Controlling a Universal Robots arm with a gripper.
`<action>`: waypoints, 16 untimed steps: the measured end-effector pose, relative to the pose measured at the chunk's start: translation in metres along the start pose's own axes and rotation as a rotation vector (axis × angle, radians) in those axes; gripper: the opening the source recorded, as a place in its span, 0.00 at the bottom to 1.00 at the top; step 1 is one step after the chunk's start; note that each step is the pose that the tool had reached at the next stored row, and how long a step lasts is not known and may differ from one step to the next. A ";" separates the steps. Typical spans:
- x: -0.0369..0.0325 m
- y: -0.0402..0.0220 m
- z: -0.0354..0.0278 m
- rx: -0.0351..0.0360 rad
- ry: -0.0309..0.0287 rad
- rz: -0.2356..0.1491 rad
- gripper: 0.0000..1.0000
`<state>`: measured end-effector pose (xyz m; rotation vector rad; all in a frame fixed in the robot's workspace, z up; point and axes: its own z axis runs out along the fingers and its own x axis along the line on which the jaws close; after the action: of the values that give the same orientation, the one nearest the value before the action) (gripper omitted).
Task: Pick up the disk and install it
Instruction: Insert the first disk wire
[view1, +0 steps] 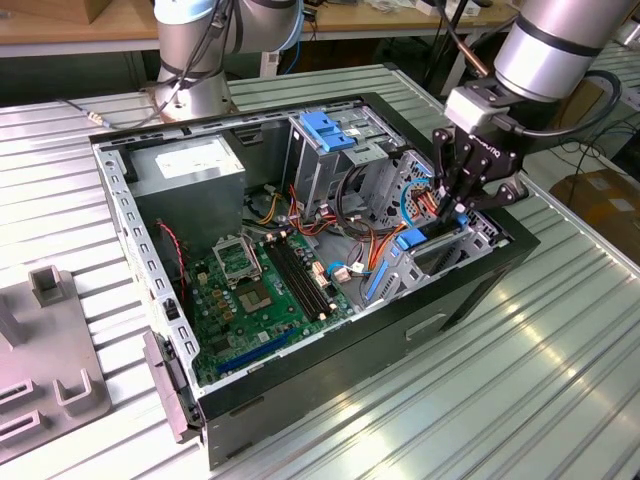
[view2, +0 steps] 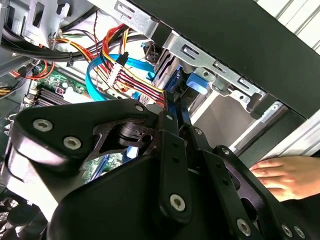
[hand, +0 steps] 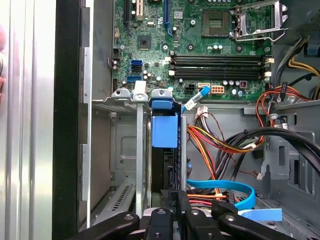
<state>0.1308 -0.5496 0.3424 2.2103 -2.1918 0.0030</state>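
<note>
While the gripper (view1: 455, 207) pinches its top edge, the disk (hand: 164, 131) stands upright in the case's (view1: 480, 290) drive bay directly beneath.

Little print can be read; the power-supply box (view1: 190, 168) sticker is illegible.

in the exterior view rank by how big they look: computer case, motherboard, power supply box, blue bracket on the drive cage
1. computer case
2. motherboard
3. power supply box
4. blue bracket
The power supply box lies farther from the camera, so it may look smaller than it is.
</note>
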 end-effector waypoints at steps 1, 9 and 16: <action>0.0000 0.0000 0.0001 0.0000 0.0001 0.000 0.16; 0.0002 0.0000 0.0009 0.0001 -0.0012 0.000 0.16; 0.0004 0.0002 -0.0097 0.0000 -0.0003 0.000 0.24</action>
<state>0.1307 -0.5498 0.3522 2.2104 -2.1920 0.0028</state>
